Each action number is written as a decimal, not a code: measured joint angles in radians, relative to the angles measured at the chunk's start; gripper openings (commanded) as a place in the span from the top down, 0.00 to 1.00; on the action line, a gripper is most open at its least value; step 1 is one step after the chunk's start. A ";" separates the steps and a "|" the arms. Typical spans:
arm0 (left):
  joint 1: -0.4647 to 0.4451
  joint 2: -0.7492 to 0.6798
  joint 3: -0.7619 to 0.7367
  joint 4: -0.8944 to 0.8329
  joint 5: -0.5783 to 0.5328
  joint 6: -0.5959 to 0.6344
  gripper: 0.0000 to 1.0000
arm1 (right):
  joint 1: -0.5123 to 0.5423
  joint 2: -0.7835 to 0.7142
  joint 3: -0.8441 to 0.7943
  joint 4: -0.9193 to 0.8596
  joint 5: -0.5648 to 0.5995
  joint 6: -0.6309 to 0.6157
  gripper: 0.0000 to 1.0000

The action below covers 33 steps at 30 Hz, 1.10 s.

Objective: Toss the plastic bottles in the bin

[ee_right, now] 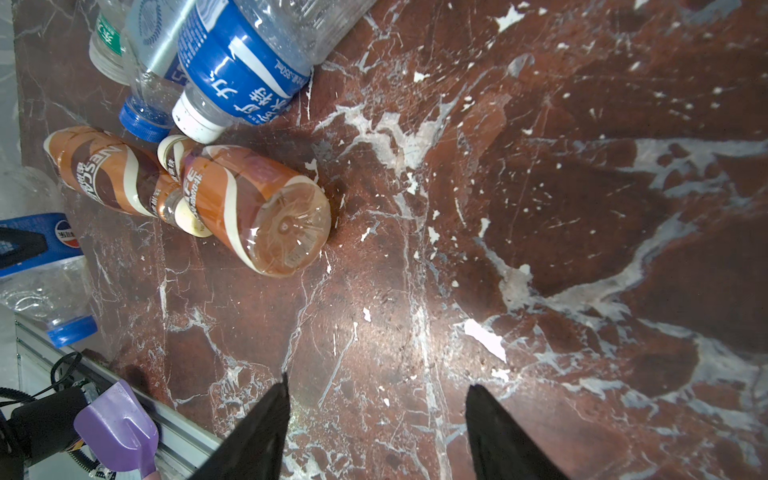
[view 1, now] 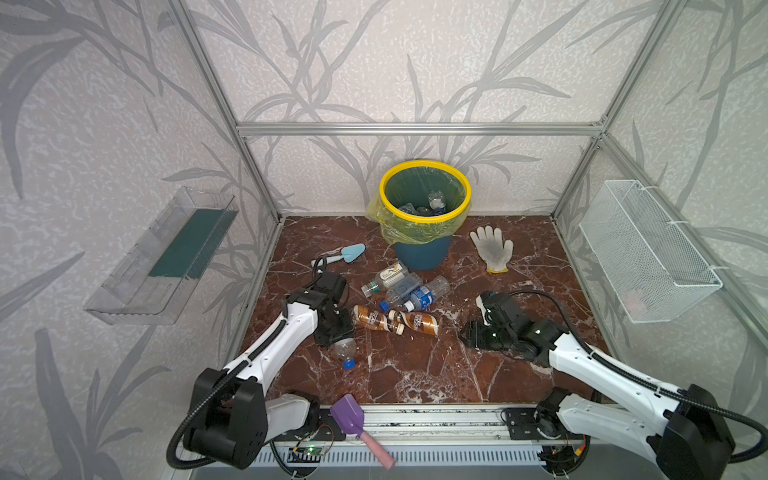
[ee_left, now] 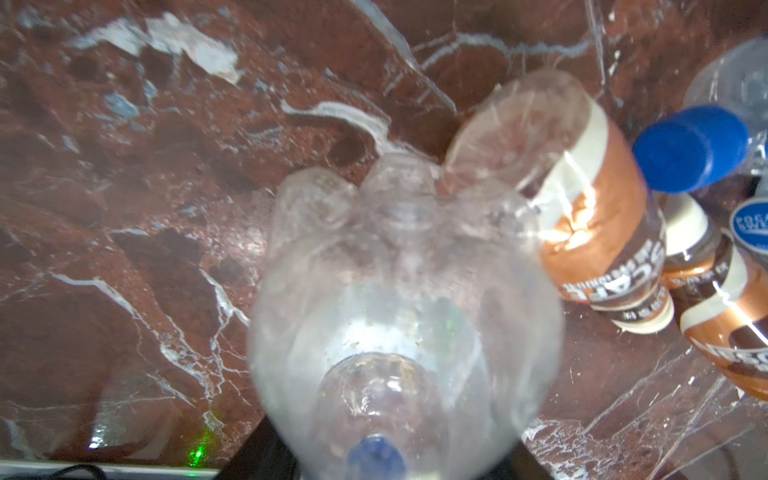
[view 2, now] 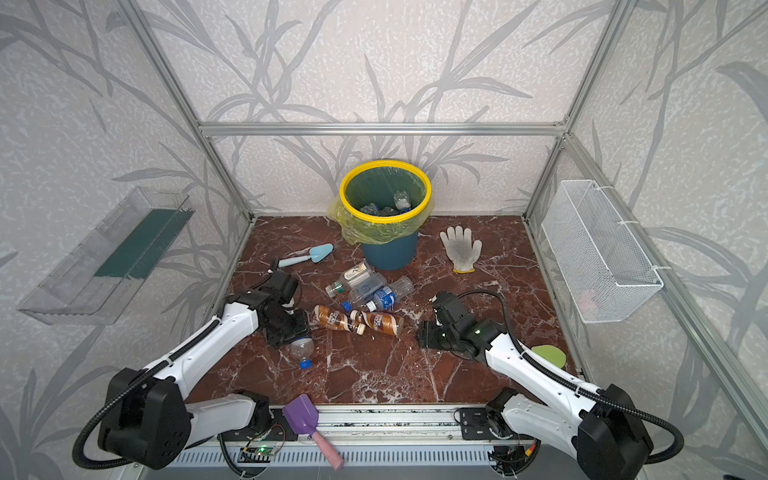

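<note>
My left gripper (view 1: 334, 332) is shut on a clear plastic bottle (view 1: 345, 349) with a blue cap (view 1: 349, 364), low over the marble floor at the left. This bottle (ee_left: 407, 324) fills the left wrist view and hides most of the fingers. Two brown-swirled bottles (view 1: 374, 319) (view 1: 417, 323) lie beside it. Behind them, several clear bottles with blue labels (view 1: 409, 291) lie in a heap. The bin (view 1: 424, 166), teal with a yellow rim, stands at the back with bottles (view 1: 434, 199) inside. My right gripper (ee_right: 376, 386) is open and empty over bare floor, right of the brown bottles (ee_right: 257, 212).
A light-blue trowel (view 1: 347, 253) lies left of the bin and a white glove (view 1: 492, 249) to its right. A purple scoop (view 1: 349, 417) rests on the front rail. A wire basket (view 1: 648, 249) hangs on the right wall and a clear tray (view 1: 166, 257) on the left.
</note>
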 measured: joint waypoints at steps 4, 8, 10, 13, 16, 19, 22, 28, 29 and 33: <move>-0.072 -0.053 -0.010 0.000 -0.009 -0.044 0.45 | 0.000 0.004 -0.002 0.002 -0.001 0.000 0.32; -0.138 -0.145 -0.010 0.016 -0.035 -0.053 0.46 | 0.000 0.019 -0.003 0.008 -0.005 0.000 0.32; -0.160 -0.192 -0.010 0.032 -0.042 -0.048 0.46 | 0.000 0.025 -0.003 0.010 -0.007 0.000 0.32; -0.190 -0.235 0.000 0.052 -0.047 -0.018 0.47 | 0.000 0.028 -0.003 0.013 -0.007 -0.001 0.32; -0.205 -0.209 0.116 0.048 -0.061 0.032 0.48 | 0.000 0.028 -0.003 0.016 -0.007 -0.005 0.32; -0.206 -0.046 0.487 0.035 -0.062 0.091 0.47 | 0.000 0.027 -0.001 0.013 -0.006 -0.006 0.32; -0.207 0.260 1.032 0.051 -0.060 0.154 0.30 | 0.000 0.010 0.005 -0.002 -0.002 -0.005 0.32; -0.166 0.779 1.824 -0.086 -0.055 0.150 0.00 | 0.000 -0.101 0.011 -0.049 0.029 0.010 0.30; -0.155 0.716 1.716 -0.088 -0.069 0.145 0.00 | 0.000 -0.123 0.011 -0.060 0.035 0.015 0.29; -0.114 0.246 1.099 -0.015 -0.121 0.117 0.01 | 0.000 -0.179 0.010 -0.089 0.051 0.026 0.29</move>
